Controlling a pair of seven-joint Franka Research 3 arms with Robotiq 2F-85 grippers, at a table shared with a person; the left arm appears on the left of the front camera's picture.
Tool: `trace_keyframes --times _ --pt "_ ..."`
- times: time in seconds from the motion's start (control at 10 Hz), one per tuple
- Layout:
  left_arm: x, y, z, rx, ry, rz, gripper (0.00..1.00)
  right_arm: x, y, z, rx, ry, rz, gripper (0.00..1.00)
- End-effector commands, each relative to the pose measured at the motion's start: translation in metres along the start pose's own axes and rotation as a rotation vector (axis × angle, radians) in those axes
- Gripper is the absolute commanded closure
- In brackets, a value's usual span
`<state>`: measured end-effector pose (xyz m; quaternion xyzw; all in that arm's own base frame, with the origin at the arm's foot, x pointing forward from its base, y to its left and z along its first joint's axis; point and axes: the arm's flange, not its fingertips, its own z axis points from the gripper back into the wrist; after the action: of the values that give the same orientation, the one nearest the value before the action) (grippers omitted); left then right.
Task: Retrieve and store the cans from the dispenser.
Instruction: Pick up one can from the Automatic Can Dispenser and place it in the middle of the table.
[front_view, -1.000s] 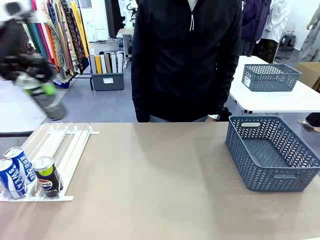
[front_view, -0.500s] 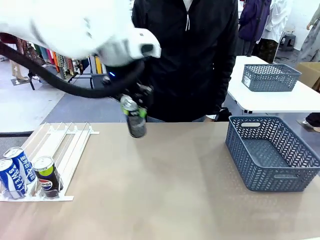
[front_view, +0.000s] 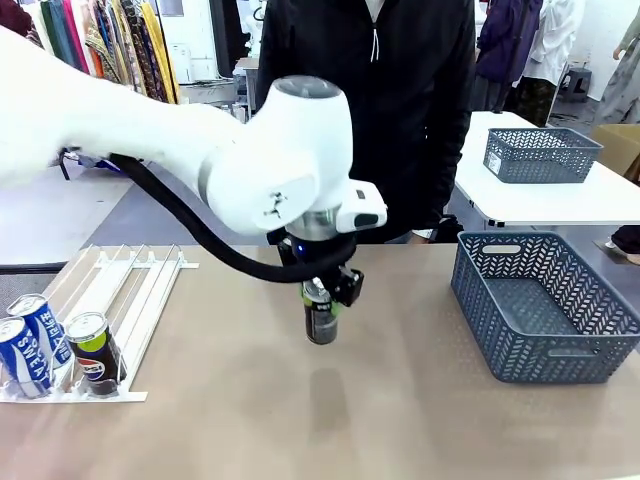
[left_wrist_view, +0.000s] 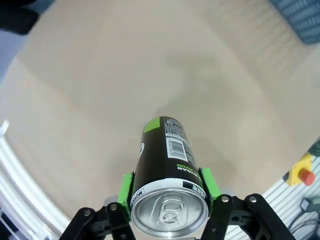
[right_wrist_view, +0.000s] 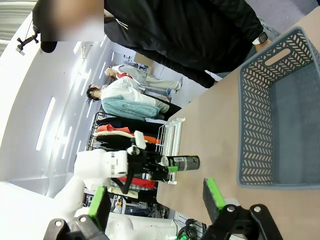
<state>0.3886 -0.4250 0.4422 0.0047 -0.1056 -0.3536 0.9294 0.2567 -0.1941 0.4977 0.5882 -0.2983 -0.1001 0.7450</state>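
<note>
**CARRY PHASE: BLACK CAN HELD OVER MID-TABLE**

The left gripper (front_view: 321, 292) is clamped on a black slim drink can with a green band and silver top (front_view: 320, 322). Its green pads (left_wrist_view: 209, 184) press opposite sides of the can just below the rim. The can hangs upright, clear of the tan table top (front_view: 300, 430), near the table centre. The grey-blue lattice plastic basket (front_view: 520, 350) stands at 3 o'clock from the can, well apart. The white sloped lane dispenser (front_view: 130, 290) lies at 8 o'clock, with three more cans (front_view: 95, 352) at its low end. The right gripper (right_wrist_view: 156, 200) stands spread and empty.

Hazards, as judged:
- The grip sits high on the can, so a quick swing may let the body pivot or slip.
- A low path may drive the can into the basket's near wall.
- A high release may dent the can or tip it over.
</note>
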Motion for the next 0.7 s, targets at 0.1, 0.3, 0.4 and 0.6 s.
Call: trace_keyframes --times 0.1,0.3,0.4,0.6 --pt "-0.004 -0.005 -0.026 0.002 0.007 -0.149 1.00 0.004 0.001 -0.001 0.026 -0.018 0.028 0.00" --pt "-0.002 -0.003 -0.034 -0.012 0.023 -0.150 1.00 0.004 0.001 -0.001 0.026 -0.018 0.028 0.00" --pt "-0.001 -0.002 -0.038 -0.017 0.029 -0.150 1.00 0.004 0.001 -0.001 0.026 -0.018 0.028 0.00" --pt "-0.003 0.000 -0.043 -0.014 0.045 -0.143 0.26 0.004 0.001 -0.001 0.026 -0.018 0.028 0.00"
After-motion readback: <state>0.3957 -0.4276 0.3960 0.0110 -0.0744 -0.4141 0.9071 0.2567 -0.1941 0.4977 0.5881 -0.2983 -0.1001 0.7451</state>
